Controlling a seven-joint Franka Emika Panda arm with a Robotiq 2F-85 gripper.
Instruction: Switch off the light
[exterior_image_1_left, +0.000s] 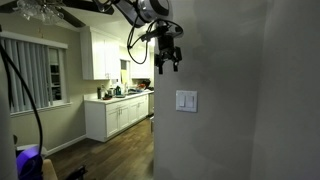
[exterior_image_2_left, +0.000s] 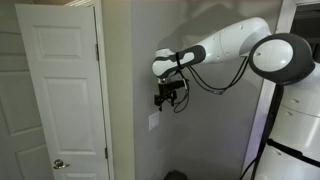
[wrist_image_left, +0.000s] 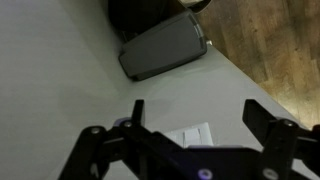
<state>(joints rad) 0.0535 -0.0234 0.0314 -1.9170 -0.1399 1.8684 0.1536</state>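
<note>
Gripper (wrist_image_left: 193, 110) (jaws apart), switch (exterior_image_1_left: 186, 101) upright on wall (exterior_image_1_left: 250, 60)

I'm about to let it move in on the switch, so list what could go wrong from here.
1. The gripper hangs above the switch, apart from it; coming down off line could scrape the wall.
2. In the wrist view the open fingers stand wider than the switch, so they might straddle it and press nothing.

The light switch plate (exterior_image_1_left: 187, 101) is white and near-square, mounted upright on a grey wall (exterior_image_1_left: 245, 60). It carries two side-by-side paddles.
</note>
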